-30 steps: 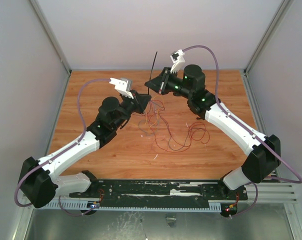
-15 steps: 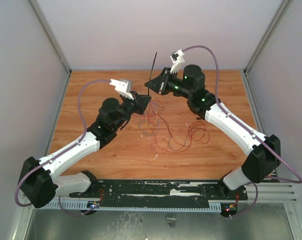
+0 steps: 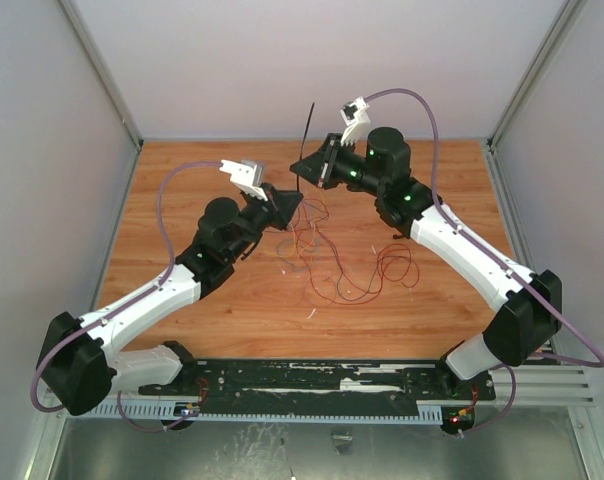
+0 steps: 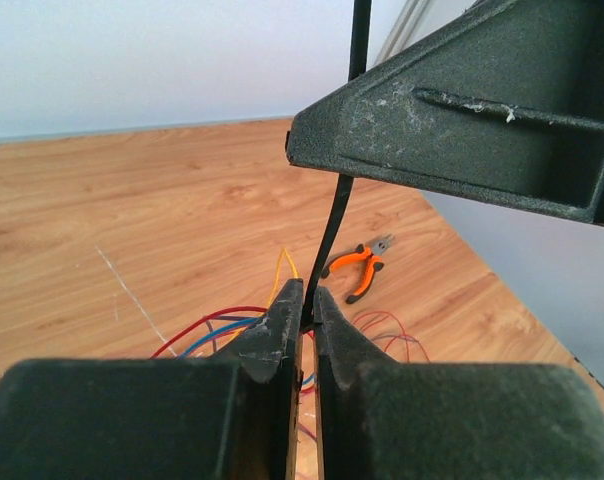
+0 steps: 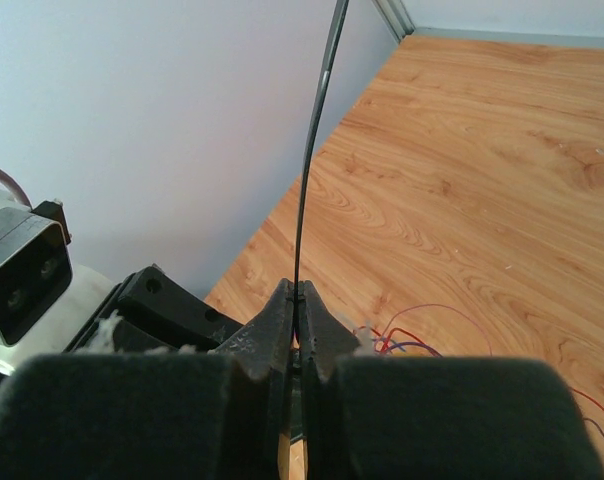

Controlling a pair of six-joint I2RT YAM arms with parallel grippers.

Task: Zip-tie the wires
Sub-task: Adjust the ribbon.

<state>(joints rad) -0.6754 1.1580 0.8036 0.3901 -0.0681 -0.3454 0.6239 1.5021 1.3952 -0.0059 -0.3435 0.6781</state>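
Desk (image 3: 172,200): wood-grain top, orange-brown; pale panels (image 3: 52,200) at left, right and rear; black rail (image 3: 322,380) along near edge.
On it:
- wires (image 3: 347,275): loose tangle at desk centre; red, dark, a few blue and yellow strands; red loops spread toward right side
- orange-handled pliers (image 4: 360,268): flat on wood, beyond wires, apart from them; seen in left wrist view only
- small white scrap (image 3: 310,314): near side of tangle, apart from it
- thin white strand (image 4: 122,290): on bare wood beside wires

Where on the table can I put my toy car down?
Bare wood lies at the far left of the table, beside the left arm, and in the far right corner past the right arm. The middle is crowded with the wires.
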